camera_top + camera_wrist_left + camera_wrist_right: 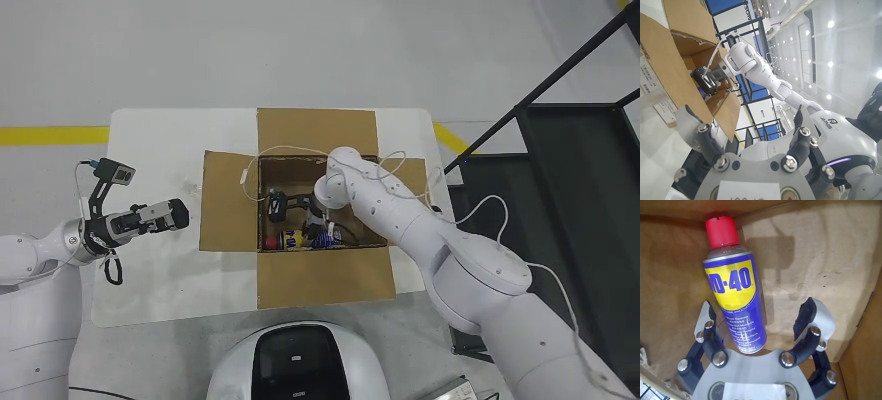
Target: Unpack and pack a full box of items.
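Observation:
An open cardboard box (228, 200) sits in the middle of the white table. Inside it lies a blue and yellow spray can (734, 285) with a red cap, also seen as the spray can (293, 239) near the box's front wall. My right gripper (757, 308) is down inside the box, open, with the can between its fingers, close to one pad and well apart from the other. From the left wrist view the right gripper (709, 91) shows inside the cardboard box (668, 62). My left gripper (185, 213) hangs left of the box, open and holding nothing.
The box's four flaps are folded outward above the white table (150, 150), one bearing paper labels (647, 75). A black metal frame (560, 120) stands off the table's right side. Bare table lies left of the box under the left arm.

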